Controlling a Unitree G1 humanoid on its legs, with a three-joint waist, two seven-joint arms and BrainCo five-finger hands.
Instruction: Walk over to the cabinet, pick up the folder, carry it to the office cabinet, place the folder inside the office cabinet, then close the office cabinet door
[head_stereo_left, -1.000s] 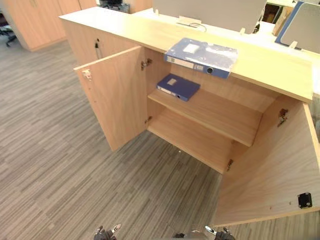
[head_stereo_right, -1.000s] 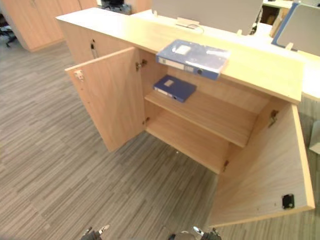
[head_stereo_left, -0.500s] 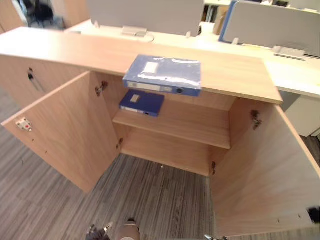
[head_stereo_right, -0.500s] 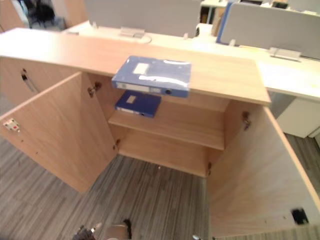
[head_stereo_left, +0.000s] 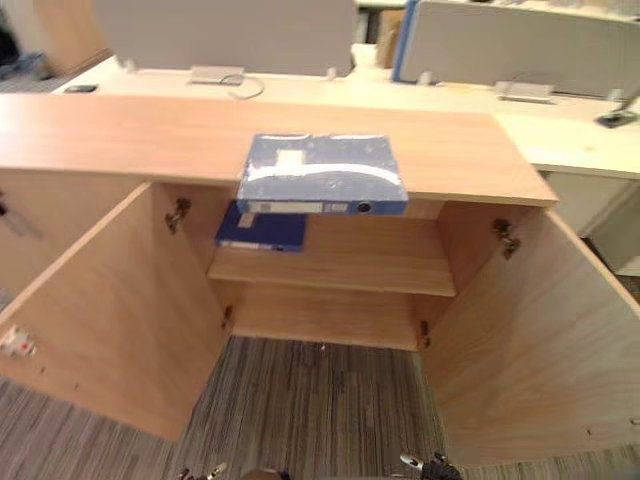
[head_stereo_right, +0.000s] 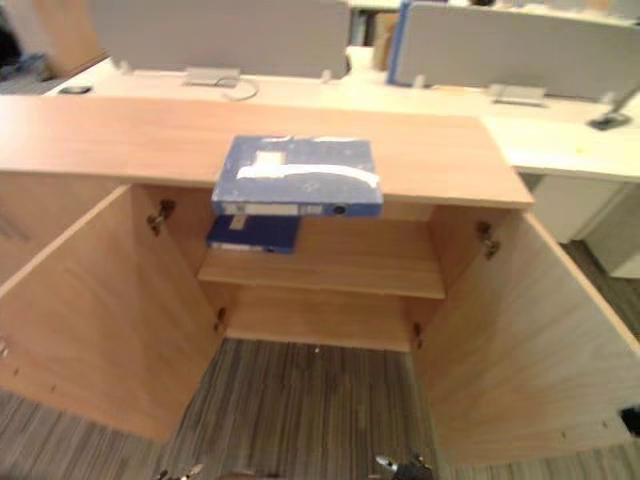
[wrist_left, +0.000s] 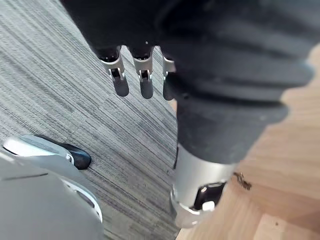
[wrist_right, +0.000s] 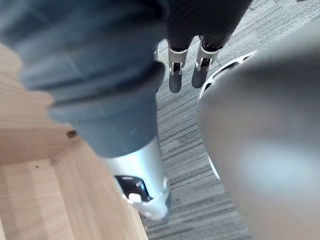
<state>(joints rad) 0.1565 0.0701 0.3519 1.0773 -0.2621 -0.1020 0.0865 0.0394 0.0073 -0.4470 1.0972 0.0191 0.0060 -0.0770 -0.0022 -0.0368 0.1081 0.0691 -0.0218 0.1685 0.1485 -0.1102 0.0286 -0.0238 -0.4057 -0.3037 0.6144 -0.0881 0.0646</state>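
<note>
Camera has swung square-on: the blue folder (head_stereo_left: 322, 174) on the bench (head_stereo_left: 120, 130) lies at 12 o'clock, long axis 9-to-3, equally far from left robot hand (wrist_left: 145, 82) and right robot hand (wrist_right: 175, 75), both slack-fingered, empty.

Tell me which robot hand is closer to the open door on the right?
Right. The right hand hangs low, just beside the right door. The left hand hangs across the opening, next to the left door, farther away.
</note>
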